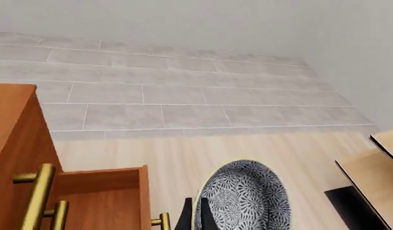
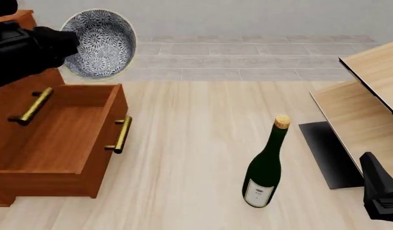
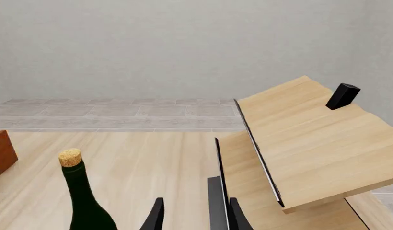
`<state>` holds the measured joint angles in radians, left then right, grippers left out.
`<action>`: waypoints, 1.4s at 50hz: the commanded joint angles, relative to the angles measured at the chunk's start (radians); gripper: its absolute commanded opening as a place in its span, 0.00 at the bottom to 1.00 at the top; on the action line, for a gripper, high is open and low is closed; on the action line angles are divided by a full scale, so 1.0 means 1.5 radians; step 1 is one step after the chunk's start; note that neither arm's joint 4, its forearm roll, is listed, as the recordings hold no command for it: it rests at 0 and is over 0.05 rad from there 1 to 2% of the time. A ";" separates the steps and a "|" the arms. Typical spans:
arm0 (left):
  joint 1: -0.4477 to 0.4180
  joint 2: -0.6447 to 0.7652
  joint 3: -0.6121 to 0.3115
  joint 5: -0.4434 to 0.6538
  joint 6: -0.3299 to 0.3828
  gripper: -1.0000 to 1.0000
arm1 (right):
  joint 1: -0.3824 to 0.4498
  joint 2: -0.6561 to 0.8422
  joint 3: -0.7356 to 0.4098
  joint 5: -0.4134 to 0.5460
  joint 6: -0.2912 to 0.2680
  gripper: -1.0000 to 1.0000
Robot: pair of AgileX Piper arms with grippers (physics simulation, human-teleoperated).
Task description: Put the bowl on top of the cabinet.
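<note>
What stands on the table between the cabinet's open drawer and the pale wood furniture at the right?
Only the wine bottle, upright and corked; the front view shows bare table around it.

The blue-white speckled bowl [image 2: 98, 43] hung tilted, its inside facing the camera, beside the reddish-brown cabinet [image 2: 52, 139], whose brass-handled drawer stood open.

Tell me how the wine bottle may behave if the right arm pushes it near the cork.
The wine bottle stands upright, tall on a narrow base, so a push near the cork would probably tip it. Being round, it could then roll across the table. Its smooth dark glass looks rigid and perhaps slippery.
</note>
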<state>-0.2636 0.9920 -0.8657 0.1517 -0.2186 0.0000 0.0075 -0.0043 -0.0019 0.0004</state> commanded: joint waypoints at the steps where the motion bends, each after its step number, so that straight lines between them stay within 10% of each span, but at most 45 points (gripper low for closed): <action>1: 0.092 -0.035 -0.057 0.041 -0.052 0.00 | 0.000 0.000 0.000 0.000 0.000 1.00; 30: 0.273 -0.089 -0.213 0.178 -0.128 0.00 | 0.000 0.000 0.000 0.000 0.000 1.00; 70: 0.457 -0.057 -0.256 0.262 -0.305 0.00 | 0.000 0.000 0.000 0.000 0.000 1.00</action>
<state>0.3731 0.8906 -1.2356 0.5243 -0.6274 0.0000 0.0075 -0.0043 -0.0019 0.0004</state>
